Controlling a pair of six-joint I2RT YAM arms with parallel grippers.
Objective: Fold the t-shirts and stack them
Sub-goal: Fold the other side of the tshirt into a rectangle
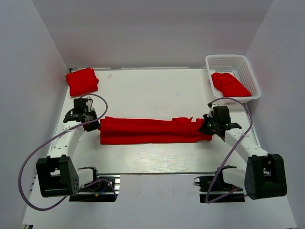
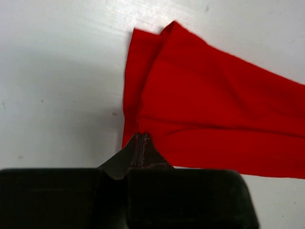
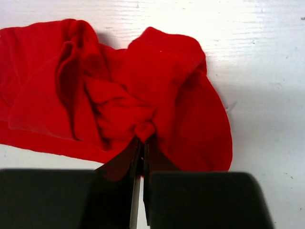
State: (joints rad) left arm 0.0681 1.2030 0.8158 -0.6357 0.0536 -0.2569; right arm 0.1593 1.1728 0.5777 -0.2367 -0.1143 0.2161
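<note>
A red t-shirt (image 1: 147, 130), folded into a long narrow band, lies stretched left to right across the middle of the table. My left gripper (image 1: 96, 125) (image 2: 141, 135) is shut on the band's left end (image 2: 214, 109), its tips pressed together at the cloth's edge. At the other end my right gripper (image 1: 206, 128) (image 3: 144, 138) is shut on a bunched knot of fabric (image 3: 95, 95). A second t-shirt (image 1: 82, 81) sits folded into a square at the back left corner. A third t-shirt (image 1: 229, 84) lies in the basket.
The white lattice basket (image 1: 228, 57) stands at the back right corner. White walls close the table in at the back and on both sides. Purple cables loop beside each arm near the front edge.
</note>
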